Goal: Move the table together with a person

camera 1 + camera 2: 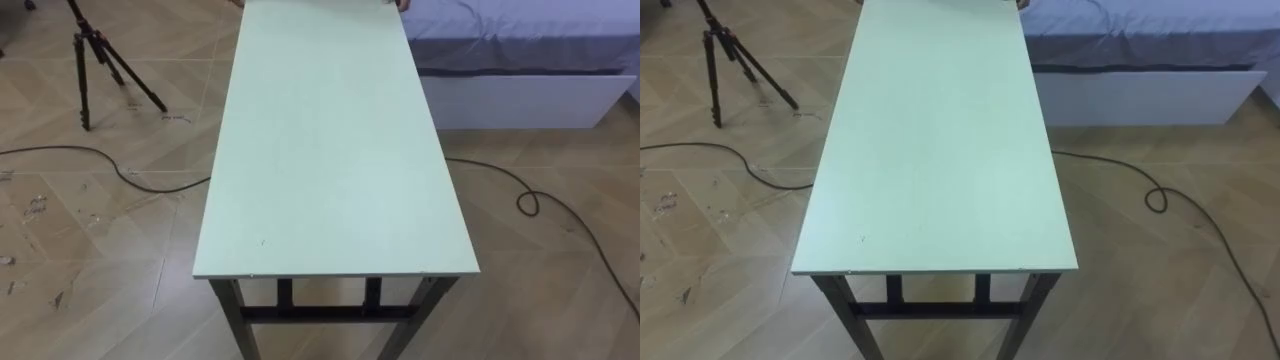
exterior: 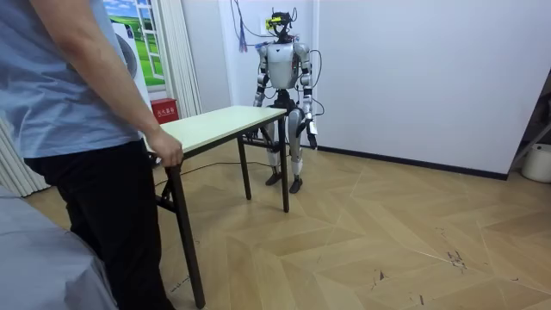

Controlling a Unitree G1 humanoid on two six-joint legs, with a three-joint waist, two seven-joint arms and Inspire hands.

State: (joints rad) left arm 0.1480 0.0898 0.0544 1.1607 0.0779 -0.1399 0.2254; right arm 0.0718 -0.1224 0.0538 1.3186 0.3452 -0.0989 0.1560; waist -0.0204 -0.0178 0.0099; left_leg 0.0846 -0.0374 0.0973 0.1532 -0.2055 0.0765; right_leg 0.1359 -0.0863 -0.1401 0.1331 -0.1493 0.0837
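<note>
Tripod (image 1: 100, 60): on the floor left of the table, well apart from it, with a black cable (image 1: 60, 152) looping across the boards on that side.
Table (image 1: 335, 150): pale-green top on black legs, standing on the floor. Near short end just before the robot, far end toward the person (image 2: 77, 129).
Person's hand (image 2: 165, 153): curled over the far short edge.
Bed (image 1: 520, 60): just beside the table's far right corner.
Left hand (image 2: 312, 135): hanging at the robot's side, apart from the table. Spread or curled, cannot tell.
Step in hand: probably reaching for the near edge, not yet begun.
To do it well: grip either side of centre, lift level with the person, steer off bed and cable.
</note>
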